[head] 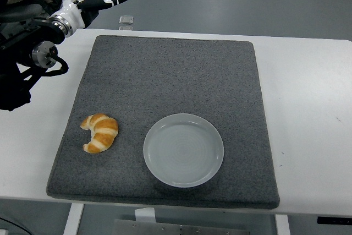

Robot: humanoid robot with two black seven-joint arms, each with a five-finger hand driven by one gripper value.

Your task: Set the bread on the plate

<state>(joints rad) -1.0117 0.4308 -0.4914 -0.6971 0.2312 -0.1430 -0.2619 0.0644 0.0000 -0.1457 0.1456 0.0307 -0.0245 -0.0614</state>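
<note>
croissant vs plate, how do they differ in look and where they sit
The croissant is golden brown, curved and ridged; the plate is pale grey-blue, round and smooth. The croissant is much smaller than the plate. The croissant lies near the mat's left edge, while the plate sits right of it, nearer the middle of the front edge, and holds nothing. Both rest on the grey mat, apart from each other, and neither is touched by the left hand, raised at the far left corner.
</note>
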